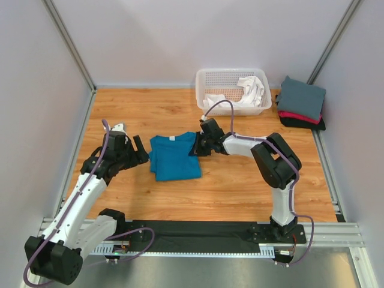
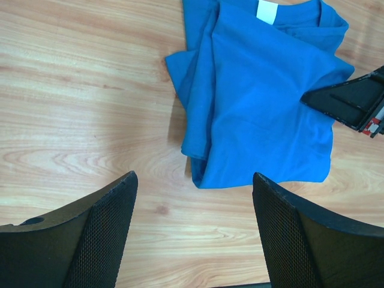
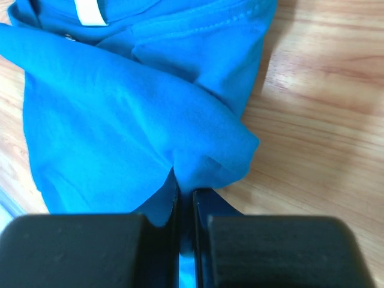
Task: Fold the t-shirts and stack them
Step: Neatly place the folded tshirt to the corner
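I see the blue shirt (image 1: 174, 157) lying on the wooden table (image 1: 240, 186). It is in the middle, between my two arms. It is folded up small, and its white label (image 1: 172, 138) is at the far end.

My right gripper (image 3: 186, 201) is closed tight on the right edge of the blue shirt. A bit of cloth is pinched between its two fingers, and the cloth bunches up there.

My left gripper (image 2: 193, 179) is wide open and holds nothing. It sits just left of the blue shirt, near its left edge, and points at it.

At the far right of the table there is a pile of folded shirts. The grey shirt (image 1: 302, 97) is on top, the red-pink shirt (image 1: 298, 116) is under it, and the black shirt (image 1: 307, 125) is at the bottom.

A white basket (image 1: 231, 71) stands at the far side, just left of the pile. The white shirt (image 1: 252, 90) lies crumpled inside it, on the right side of the basket.
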Available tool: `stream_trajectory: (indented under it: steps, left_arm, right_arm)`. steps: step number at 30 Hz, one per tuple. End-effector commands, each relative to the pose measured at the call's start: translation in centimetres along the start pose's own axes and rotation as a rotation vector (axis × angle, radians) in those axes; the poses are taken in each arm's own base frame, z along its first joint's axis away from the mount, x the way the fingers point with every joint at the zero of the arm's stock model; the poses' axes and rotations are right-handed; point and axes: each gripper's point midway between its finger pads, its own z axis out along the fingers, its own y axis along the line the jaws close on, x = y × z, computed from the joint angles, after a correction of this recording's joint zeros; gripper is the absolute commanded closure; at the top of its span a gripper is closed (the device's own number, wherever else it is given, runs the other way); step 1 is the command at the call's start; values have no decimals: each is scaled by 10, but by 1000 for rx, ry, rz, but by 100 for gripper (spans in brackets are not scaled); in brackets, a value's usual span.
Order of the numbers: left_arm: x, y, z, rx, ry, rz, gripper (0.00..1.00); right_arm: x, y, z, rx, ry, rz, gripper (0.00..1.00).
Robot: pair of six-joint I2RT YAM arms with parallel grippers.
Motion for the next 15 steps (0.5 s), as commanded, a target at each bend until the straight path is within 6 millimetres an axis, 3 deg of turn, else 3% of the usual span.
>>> stream_trajectory:
  steps: [1, 2, 3, 9, 10, 12, 14, 15]
  left_arm:
    - [-10, -4, -7, 22, -13, 30, 16]
    - [-12, -4, -7, 23, -17, 37, 16]
    - [-14, -4, -7, 24, -23, 42, 16]
    - [-30, -9, -10, 51, -56, 71, 16]
    - [-35, -10, -11, 54, -62, 71, 16]
    - [-40, -13, -13, 66, -69, 85, 16]
    - [-47, -14, -15, 73, -79, 116, 16]
    - [-49, -15, -16, 74, -82, 116, 16]
  right_arm:
    - [-14, -14, -13, 131, -46, -55, 100]
    - [-10, -24, -23, 191, -23, -70, 100]
    - [-24, -18, -39, 205, -56, -129, 100]
    - [-51, -60, -109, 421, -83, -261, 100]
    - [-63, -74, -123, 483, -97, -303, 100]
    - [-68, -92, -146, 569, -89, -346, 100]
    - [-91, -127, -179, 762, -142, -391, 99]
    - [-91, -127, -181, 765, -135, -404, 99]
